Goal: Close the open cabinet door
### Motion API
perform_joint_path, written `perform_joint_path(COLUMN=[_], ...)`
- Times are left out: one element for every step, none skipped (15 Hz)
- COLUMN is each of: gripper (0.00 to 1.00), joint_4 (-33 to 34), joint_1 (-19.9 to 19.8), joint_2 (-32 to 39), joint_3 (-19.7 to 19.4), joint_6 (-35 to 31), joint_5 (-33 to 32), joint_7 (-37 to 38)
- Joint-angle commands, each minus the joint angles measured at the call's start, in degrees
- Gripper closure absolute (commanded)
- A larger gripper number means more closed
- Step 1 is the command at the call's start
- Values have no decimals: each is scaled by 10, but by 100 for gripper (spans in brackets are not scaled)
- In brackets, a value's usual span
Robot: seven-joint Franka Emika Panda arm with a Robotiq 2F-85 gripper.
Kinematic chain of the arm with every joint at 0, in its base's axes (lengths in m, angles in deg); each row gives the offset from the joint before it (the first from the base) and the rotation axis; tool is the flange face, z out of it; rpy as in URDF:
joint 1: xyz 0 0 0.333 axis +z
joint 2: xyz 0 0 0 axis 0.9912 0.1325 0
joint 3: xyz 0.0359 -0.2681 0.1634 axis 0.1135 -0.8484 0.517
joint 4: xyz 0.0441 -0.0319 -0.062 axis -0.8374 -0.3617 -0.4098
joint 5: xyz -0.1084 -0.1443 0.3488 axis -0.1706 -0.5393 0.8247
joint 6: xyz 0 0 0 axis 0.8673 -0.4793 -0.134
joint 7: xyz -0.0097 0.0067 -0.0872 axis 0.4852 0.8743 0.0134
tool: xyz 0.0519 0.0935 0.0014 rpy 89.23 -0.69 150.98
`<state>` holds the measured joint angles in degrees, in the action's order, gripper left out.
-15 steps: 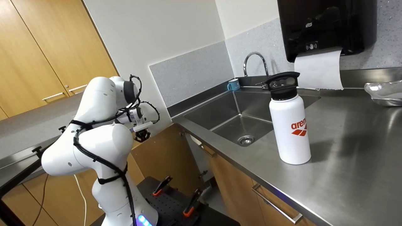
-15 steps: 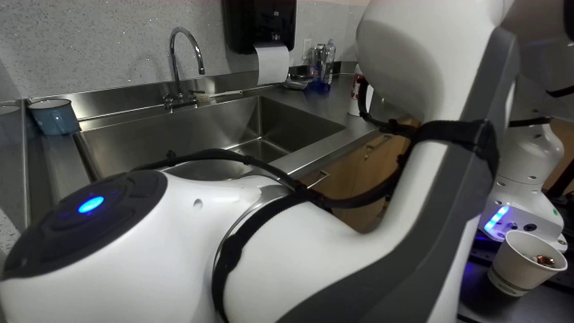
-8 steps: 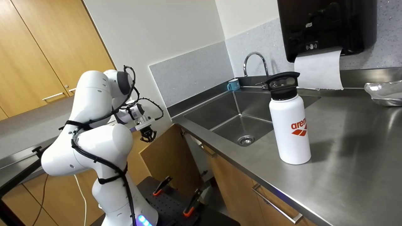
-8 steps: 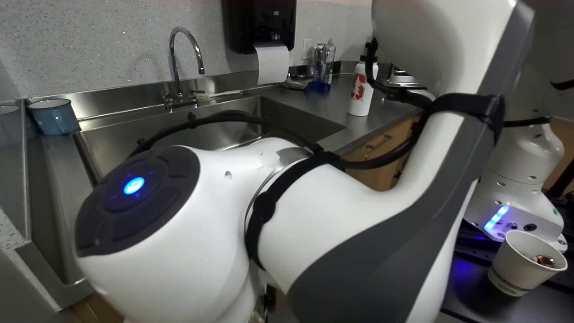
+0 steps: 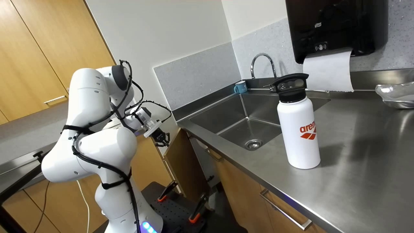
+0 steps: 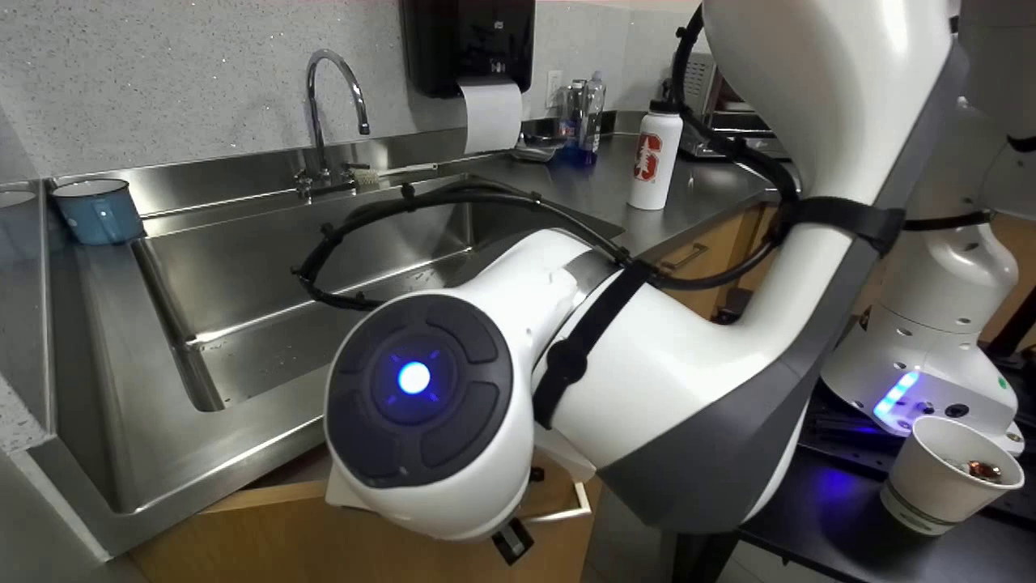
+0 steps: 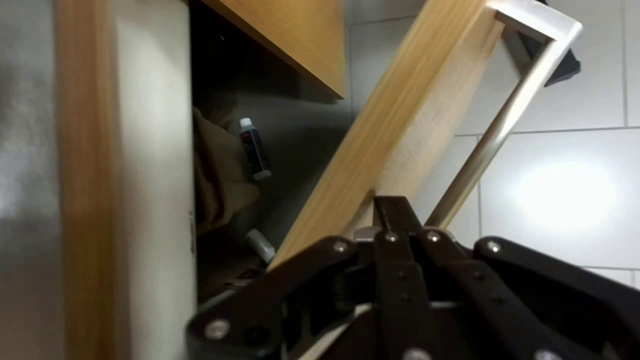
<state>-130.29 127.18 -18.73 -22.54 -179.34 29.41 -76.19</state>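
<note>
Wooden door (image 7: pixel 372 135) ajar below the sink (image 6: pixel 243 259), standing out from it. My gripper (image 7: pixel 391 202), tips together, is at the door face away from the sink; contact unclear. I'd push sinkward along the hinge arc, clear of the handle (image 7: pixel 500 127), easing off late.

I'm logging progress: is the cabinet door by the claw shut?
No, the wrist view shows the cabinet door angled outward, a white-capped bottle visible behind it.
</note>
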Motion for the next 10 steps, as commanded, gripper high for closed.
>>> perform_joint_path(gripper=[100,100,100,100,100,100,100,100,100,100], joint_4=[-76,-85,-98,-108,-121,-132,-142,-151,-160,-168], joint_1=[26,31,34,35,34,32,26,21,14,5], joint_2=[-45,-47,-50,-51,-53,-56,-56,-58,-59,-59], joint_3=[-40,-46,-51,-54,-58,-58,-58,-57,-58,-55], joint_6=[15,18,20,22,18,20,14,16,14,13], joint_5=[-84,-109,-136,-160,-190,-215,-240,-262,-286,-305], joint_7=[94,122,153,182,215,243,272,298,324,345])
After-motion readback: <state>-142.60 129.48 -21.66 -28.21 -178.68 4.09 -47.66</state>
